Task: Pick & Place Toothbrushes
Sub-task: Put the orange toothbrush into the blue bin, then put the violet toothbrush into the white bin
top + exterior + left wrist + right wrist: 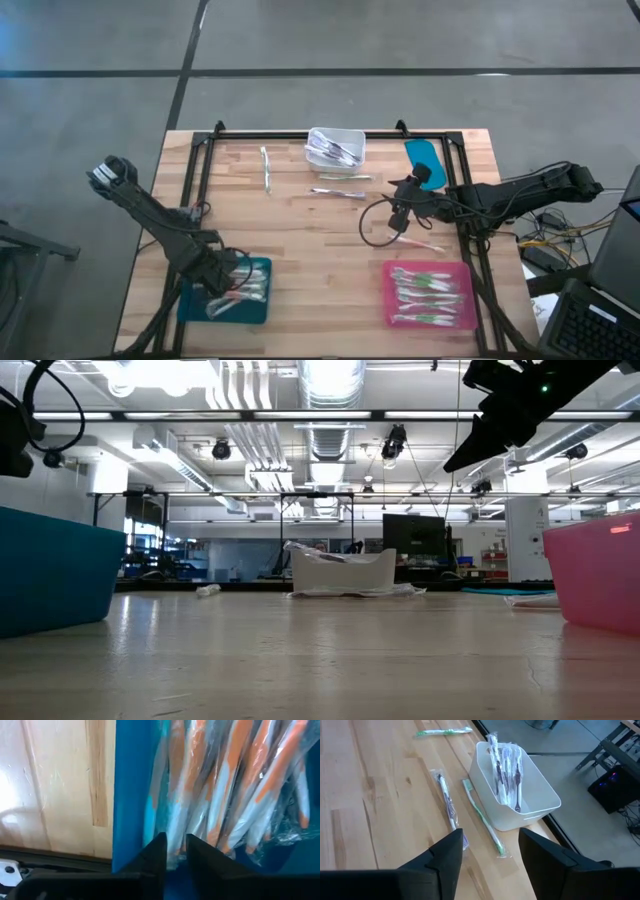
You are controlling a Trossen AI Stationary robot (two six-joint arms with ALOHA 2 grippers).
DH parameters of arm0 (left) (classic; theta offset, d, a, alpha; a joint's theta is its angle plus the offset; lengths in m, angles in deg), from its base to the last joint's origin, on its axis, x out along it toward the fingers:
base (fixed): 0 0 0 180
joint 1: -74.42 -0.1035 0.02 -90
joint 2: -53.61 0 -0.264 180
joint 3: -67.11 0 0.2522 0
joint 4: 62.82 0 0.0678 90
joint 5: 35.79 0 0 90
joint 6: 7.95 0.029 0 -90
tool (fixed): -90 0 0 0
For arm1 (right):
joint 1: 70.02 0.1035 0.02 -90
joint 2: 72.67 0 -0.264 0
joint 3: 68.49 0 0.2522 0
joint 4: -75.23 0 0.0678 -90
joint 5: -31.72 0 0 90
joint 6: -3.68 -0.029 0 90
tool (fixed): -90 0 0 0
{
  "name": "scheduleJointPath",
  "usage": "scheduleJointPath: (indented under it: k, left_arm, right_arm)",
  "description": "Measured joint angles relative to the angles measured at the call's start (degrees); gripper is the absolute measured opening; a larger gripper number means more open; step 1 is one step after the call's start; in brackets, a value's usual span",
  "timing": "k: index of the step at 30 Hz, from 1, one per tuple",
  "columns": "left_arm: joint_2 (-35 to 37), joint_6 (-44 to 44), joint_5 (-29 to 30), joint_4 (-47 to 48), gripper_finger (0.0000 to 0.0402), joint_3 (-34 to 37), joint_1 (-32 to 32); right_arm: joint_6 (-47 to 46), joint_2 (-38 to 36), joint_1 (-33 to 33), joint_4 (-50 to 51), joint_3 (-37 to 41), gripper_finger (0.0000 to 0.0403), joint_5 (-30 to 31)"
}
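Several wrapped orange-and-white toothbrushes (235,785) lie in the teal tray (258,305) at the near left. My left gripper (175,845) points down into this tray, its fingers a narrow gap apart, and one toothbrush's end (176,837) runs into that gap. My right gripper (490,840) hangs open above the table's middle right, holding nothing. Beyond it stands the white bin (530,795) with wrapped toothbrushes (505,765), and two loose toothbrushes (482,817) lie flat on the wood beside the bin. Green toothbrushes (425,290) fill the pink tray (388,300). My left gripper stands with one finger (155,852) on each side of a wrapped toothbrush's end (176,837), coming from above. That toothbrush lies in the tray on the others. Whether the fingers touch it, I cannot tell.
More loose toothbrushes (420,243) lie at the far left (266,168) and below my right gripper. A teal lid (425,160) sits at the far right. A black frame (200,150) runs along the table's edges. Bare wood lies between the two trays.
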Motion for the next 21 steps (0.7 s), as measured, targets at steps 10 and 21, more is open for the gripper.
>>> scheduleJointPath:
  k: [10,21]
  left_arm:
    - [0.0,-2.4,-1.0,-0.3,0.0127,-2.2,-0.1]
    - [0.0,-6.4,12.3,-0.4,0.0113,-10.6,-0.6]
  right_arm:
    - [0.4,0.0,0.0,-2.5,0.0,0.0197,0.0]
    - [3.7,0.0,0.0,-4.6,-0.4,0.0164,0.0]
